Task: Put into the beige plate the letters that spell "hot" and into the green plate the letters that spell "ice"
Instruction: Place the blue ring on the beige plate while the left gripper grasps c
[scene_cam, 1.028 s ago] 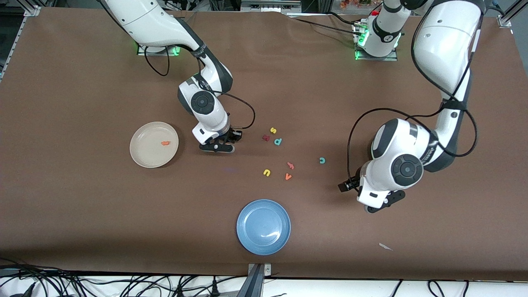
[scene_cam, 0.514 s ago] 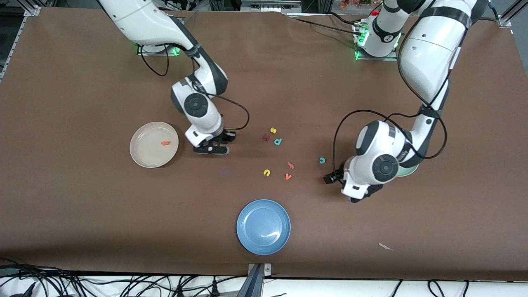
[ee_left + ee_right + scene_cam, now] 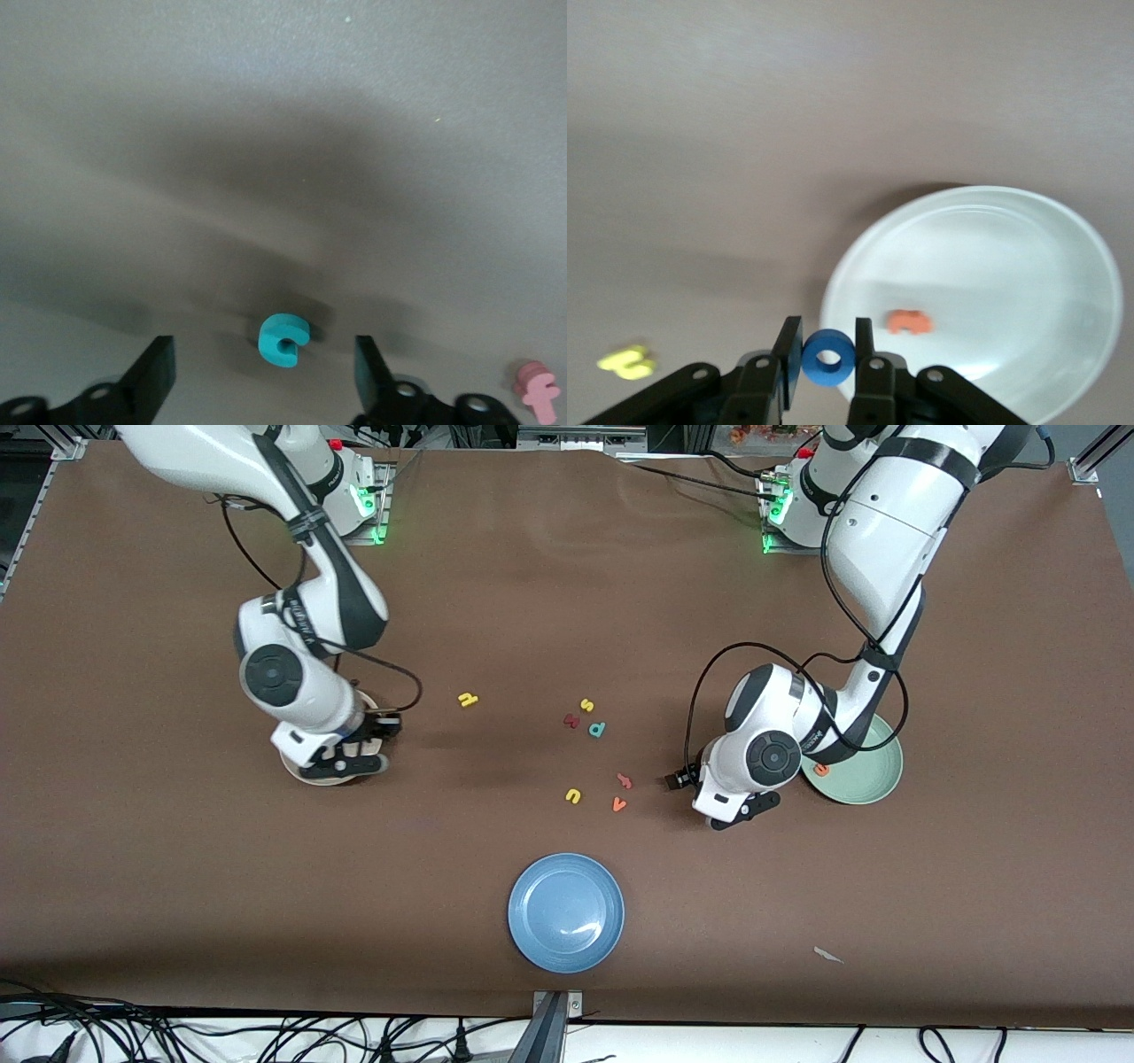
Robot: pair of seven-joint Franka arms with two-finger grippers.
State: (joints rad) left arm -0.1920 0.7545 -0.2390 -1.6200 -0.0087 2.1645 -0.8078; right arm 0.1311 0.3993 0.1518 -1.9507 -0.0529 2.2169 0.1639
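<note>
Beige plate [image 3: 330,780] sat toward the right arm's end, mid-height in the front view, mostly covered by the right gripper [image 3: 341,757]; only slivers of rim showed there. The right wrist view had it nearly whole, with orange t [image 3: 910,321] inside. Right gripper was over the plate's rim, fingers clamped on blue o [image 3: 827,357]. Yellow h [image 3: 468,700] lay on the cloth beside the plate, toward the centre.

Green plate [image 3: 864,779] sat toward the left arm's end, part of it under the left arm. Orange e [image 3: 821,769] was in it, half tucked beneath the wrist.

Teal c [image 3: 283,340] was hidden in the front view by the left hand. The left wrist view showed it flat on the cloth between the fingers of the left gripper [image 3: 261,350], which stood wide apart, touching nothing.

Dark red x [image 3: 571,721] lay mid-frame, just beside s [image 3: 586,705] and p [image 3: 597,730]. Nearer the camera: u [image 3: 573,796], v [image 3: 619,804], pink f [image 3: 625,781]. Small letter shapes were hard to read.

Blue plate [image 3: 565,912] was low centre, holding nothing. Brown cloth covered the table [image 3: 177,868], with a white scrap [image 3: 828,955] low toward the left arm's end. Cables ran along the bottom edge; green lights glowed at both bases.
</note>
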